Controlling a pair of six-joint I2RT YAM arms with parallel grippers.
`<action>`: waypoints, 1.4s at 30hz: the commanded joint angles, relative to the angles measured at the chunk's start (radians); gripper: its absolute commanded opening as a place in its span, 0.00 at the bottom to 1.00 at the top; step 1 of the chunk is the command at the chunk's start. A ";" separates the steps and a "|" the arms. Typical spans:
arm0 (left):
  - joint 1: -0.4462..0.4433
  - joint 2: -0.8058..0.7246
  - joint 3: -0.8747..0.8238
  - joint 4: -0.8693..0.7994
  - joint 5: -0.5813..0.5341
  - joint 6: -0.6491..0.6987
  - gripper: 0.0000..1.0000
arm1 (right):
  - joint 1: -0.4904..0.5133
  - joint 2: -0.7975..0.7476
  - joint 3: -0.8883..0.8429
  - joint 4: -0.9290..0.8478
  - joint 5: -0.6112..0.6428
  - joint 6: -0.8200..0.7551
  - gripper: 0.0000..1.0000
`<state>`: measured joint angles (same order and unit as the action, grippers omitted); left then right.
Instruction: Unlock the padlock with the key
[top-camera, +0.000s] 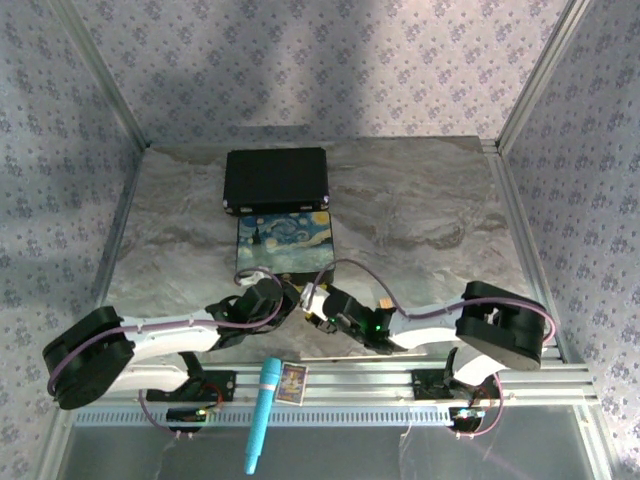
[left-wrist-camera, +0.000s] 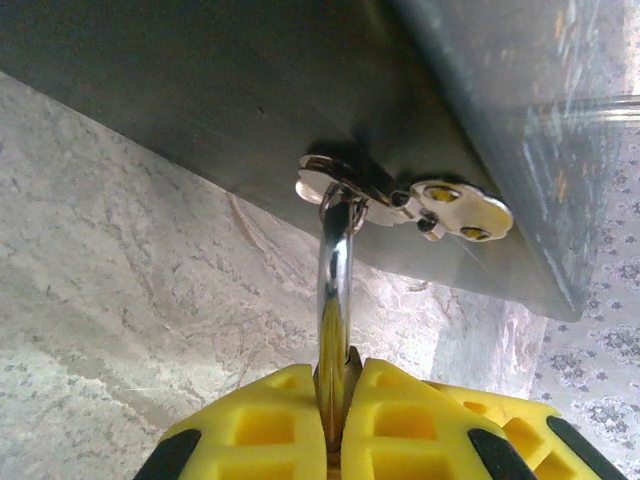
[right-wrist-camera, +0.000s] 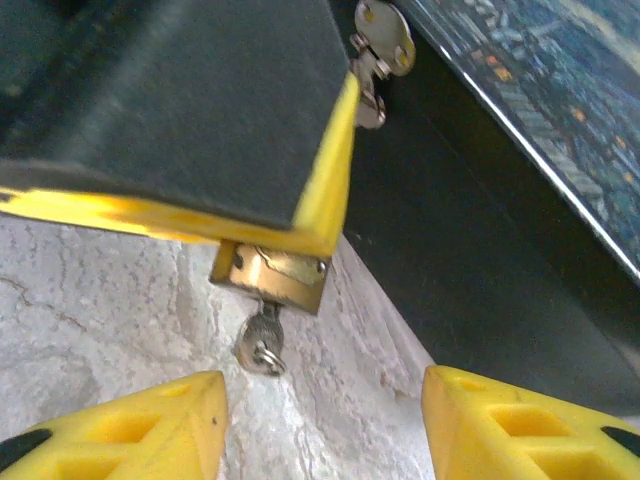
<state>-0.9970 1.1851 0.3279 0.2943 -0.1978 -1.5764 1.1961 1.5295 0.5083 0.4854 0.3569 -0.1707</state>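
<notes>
Clamping the padlock (right-wrist-camera: 272, 277), the left gripper (left-wrist-camera: 335, 400) holds it just ahead of the open right gripper (right-wrist-camera: 325, 410), key (right-wrist-camera: 262, 345) inserted.

The small metal padlock (right-wrist-camera: 270, 278) is brass-gold, its thin metal key (right-wrist-camera: 262, 345) silvery; the rectangular box (top-camera: 285, 248) bears blue-yellow swirls.

Grey marble-patterned table (top-camera: 430, 210), bounded by aluminium framing with pale floral-patterned walls (top-camera: 330, 60) behind and to both sides. A flat black case (top-camera: 276, 178) lies toward the far edge. Just in front of it sits a box with a painted blue-and-yellow night-sky lid (top-camera: 285, 243); its dark front wall carries a silvery hasp plate (left-wrist-camera: 460, 208) with two brass-coloured screws. At the near rail (top-camera: 400, 385), a light-blue pen (top-camera: 262, 415) lies tilted, with a small picture card (top-camera: 292, 382) just beside it.
</notes>
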 joint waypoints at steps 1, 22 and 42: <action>-0.005 -0.033 0.001 0.018 -0.013 0.006 0.00 | 0.008 0.038 0.047 0.024 0.022 -0.023 0.46; -0.005 -0.053 -0.012 0.015 -0.014 0.003 0.00 | -0.044 0.079 0.070 0.059 -0.074 0.056 0.15; -0.005 -0.060 -0.006 -0.016 -0.018 0.002 0.00 | -0.188 -0.031 -0.064 0.138 -0.306 0.248 0.08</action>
<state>-0.9958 1.1568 0.3149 0.3073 -0.2062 -1.5814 1.0565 1.5394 0.4847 0.5831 -0.0067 0.0139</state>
